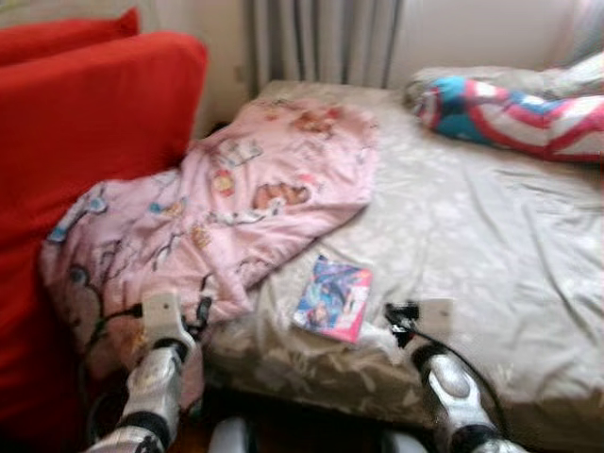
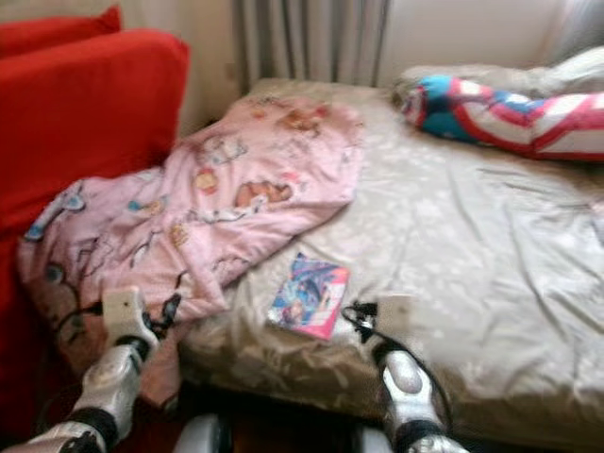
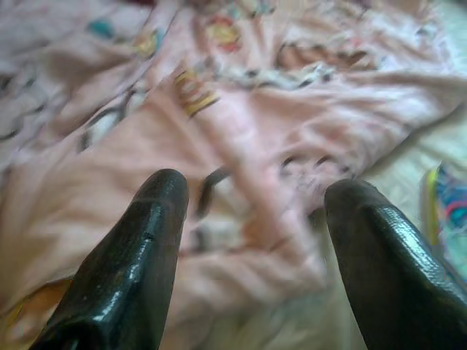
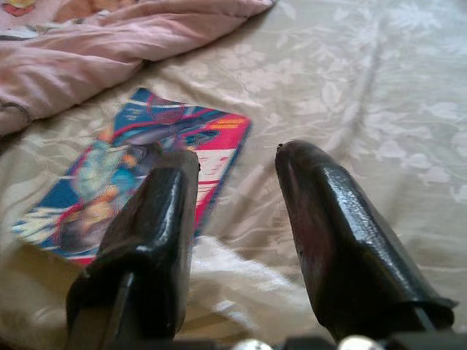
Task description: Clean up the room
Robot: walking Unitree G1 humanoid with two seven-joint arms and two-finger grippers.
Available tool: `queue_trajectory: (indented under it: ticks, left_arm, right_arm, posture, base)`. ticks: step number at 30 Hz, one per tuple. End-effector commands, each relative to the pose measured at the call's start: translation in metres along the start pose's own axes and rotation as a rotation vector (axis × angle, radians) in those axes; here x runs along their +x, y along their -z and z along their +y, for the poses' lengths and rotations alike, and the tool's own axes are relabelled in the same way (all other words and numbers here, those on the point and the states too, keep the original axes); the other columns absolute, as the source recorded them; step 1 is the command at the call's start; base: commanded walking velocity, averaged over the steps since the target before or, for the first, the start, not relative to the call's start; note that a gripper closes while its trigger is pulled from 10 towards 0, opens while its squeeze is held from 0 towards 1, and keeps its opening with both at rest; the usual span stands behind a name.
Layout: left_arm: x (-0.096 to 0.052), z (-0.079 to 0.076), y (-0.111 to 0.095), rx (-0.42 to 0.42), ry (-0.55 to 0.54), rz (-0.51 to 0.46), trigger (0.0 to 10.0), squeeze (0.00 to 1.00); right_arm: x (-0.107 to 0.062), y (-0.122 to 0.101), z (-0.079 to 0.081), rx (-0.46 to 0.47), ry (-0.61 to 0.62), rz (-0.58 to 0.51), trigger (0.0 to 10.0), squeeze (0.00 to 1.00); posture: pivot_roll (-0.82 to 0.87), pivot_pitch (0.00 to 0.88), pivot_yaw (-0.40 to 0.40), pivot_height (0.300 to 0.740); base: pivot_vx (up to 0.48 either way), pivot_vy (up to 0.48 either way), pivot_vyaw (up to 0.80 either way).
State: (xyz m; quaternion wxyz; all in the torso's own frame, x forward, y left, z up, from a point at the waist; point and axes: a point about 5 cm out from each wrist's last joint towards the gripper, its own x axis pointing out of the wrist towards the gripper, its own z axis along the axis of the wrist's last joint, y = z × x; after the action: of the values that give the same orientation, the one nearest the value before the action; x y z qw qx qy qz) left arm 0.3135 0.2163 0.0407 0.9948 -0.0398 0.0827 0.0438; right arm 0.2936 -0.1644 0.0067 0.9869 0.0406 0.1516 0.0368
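A colourful book (image 1: pixel 332 297) lies flat on the beige floral bed (image 1: pixel 472 245), near its front edge. A crumpled pink patterned blanket (image 1: pixel 217 212) spreads from the bed's left side down over the edge. My right gripper (image 4: pixel 235 162) is open, low over the sheet just right of the book (image 4: pixel 139 179). My left gripper (image 3: pixel 252 193) is open too, hovering over the pink blanket (image 3: pixel 241 124) at the bed's front left corner. Both silver arms reach up from the bottom of the eye views.
A red sofa (image 1: pixel 85 123) stands against the bed's left side. A red, white and blue striped cushion (image 1: pixel 510 113) lies at the bed's far right. Grey curtains (image 1: pixel 321 42) hang behind the bed. The bed's right half is bare sheet.
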Motion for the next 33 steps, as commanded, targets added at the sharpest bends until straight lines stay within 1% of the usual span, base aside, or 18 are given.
queue_trajectory:
  ticks: [1,4,6,10,13,15,20,21,22,25,27,29,33]
  left_arm:
    - [-0.003,-0.003,0.008,-0.005,0.011,0.029,10.0,0.00]
    - [-0.003,-0.003,0.008,-0.010,0.009,0.029,10.0,0.00]
    - [-0.003,-0.003,0.008,-0.010,0.009,0.028,10.0,0.00]
    - [-0.003,-0.003,0.007,-0.007,0.008,0.026,10.0,0.00]
    - [-0.002,-0.004,0.006,-0.004,0.011,0.021,10.0,0.00]
    - [-0.002,-0.005,0.006,0.000,0.017,0.017,10.0,0.00]
    - [-0.002,-0.005,0.003,0.011,0.030,-0.005,10.0,0.00]
    - [-0.003,-0.004,0.001,0.017,0.033,-0.014,10.0,0.00]
    - [-0.003,-0.003,0.000,0.019,0.035,-0.022,10.0,0.00]
    - [-0.004,0.000,-0.002,0.019,0.037,-0.045,10.0,0.00]
    - [-0.005,0.001,-0.002,0.033,0.043,-0.046,10.0,0.00]
    - [-0.007,0.002,-0.002,0.041,0.051,-0.055,10.0,0.00]
    - [-0.010,0.002,-0.002,0.039,0.058,-0.079,10.0,0.00]
  right_arm:
    - [-0.002,0.003,-0.007,-0.004,0.016,0.023,10.0,0.00]
    - [-0.002,0.005,-0.005,-0.022,0.006,0.045,10.0,0.00]
    - [-0.002,0.006,-0.005,-0.021,0.005,0.052,10.0,0.00]
    - [-0.001,0.009,-0.004,-0.031,0.003,0.101,10.0,0.00]
    - [0.000,0.010,-0.005,-0.011,-0.001,0.122,10.0,0.00]
    - [0.000,0.012,-0.006,-0.028,-0.014,0.174,10.0,0.00]
    - [0.005,0.009,-0.005,-0.085,-0.026,0.230,10.0,0.00]
    - [0.006,0.008,-0.003,-0.089,-0.035,0.239,10.0,0.19]
    - [0.007,0.007,-0.002,-0.093,-0.038,0.244,10.0,1.00]
    - [0.009,0.007,0.003,-0.089,-0.052,0.245,10.0,1.00]
    - [0.008,0.010,0.003,-0.123,-0.049,0.275,10.0,1.00]
    - [0.006,0.013,0.003,-0.145,-0.055,0.287,10.0,1.00]
    - [0.000,0.022,-0.002,-0.143,-0.039,0.331,10.0,1.00]
  posture:
    - [-0.01,0.000,-0.008,0.597]
    - [-0.01,0.000,-0.008,0.597]
    - [-0.01,0.000,-0.008,0.597]
    - [0.00,0.000,-0.008,0.597]
    - [0.01,0.000,-0.011,0.597]
    - [0.02,0.000,-0.012,0.597]
    - [0.04,0.000,-0.015,0.597]
    - [0.04,0.006,-0.013,0.597]
    - [0.04,0.018,-0.010,0.597]
    - [0.05,0.023,-0.007,0.597]
    - [0.06,0.036,-0.009,0.597]
    - [0.06,0.052,-0.008,0.597]
    - [0.06,0.080,-0.010,0.597]
  base:
    - [0.330,0.000,0.00]
    - [0.303,0.000,0.00]
    - [0.000,0.000,0.00]
    - [0.000,0.000,0.00]
    - [0.000,0.000,0.00]
    - [0.000,0.000,0.00]
    - [0.000,0.000,0.00]
    - [0.000,0.000,0.00]
    - [0.000,0.000,0.00]
    - [0.000,0.000,0.00]
    - [0.000,0.000,0.00]
    - [0.000,0.000,0.00]
    - [0.000,0.000,0.00]
